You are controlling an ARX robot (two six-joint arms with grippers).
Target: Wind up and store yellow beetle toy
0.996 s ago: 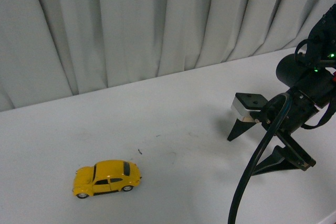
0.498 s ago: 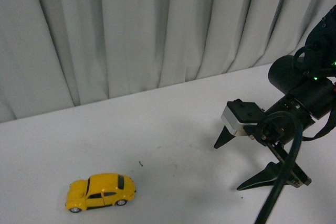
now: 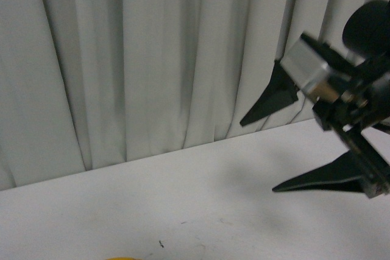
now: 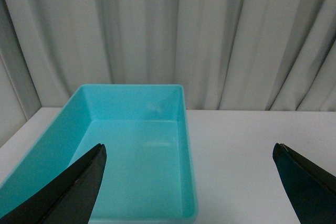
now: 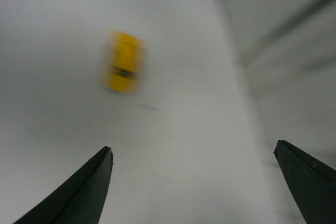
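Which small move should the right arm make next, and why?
Probably lower the right gripper toward the yellow beetle toy: its jaws stand wide open and empty, and the toy lies untouched on the white table, well apart from them.

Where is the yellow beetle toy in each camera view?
Front view: the yellow beetle toy is a sliver at the bottom edge, left of centre.
Left wrist view: not in it.
Right wrist view: blurred, lying on the white table.
Shared landmark: the grey curtain behind the table.
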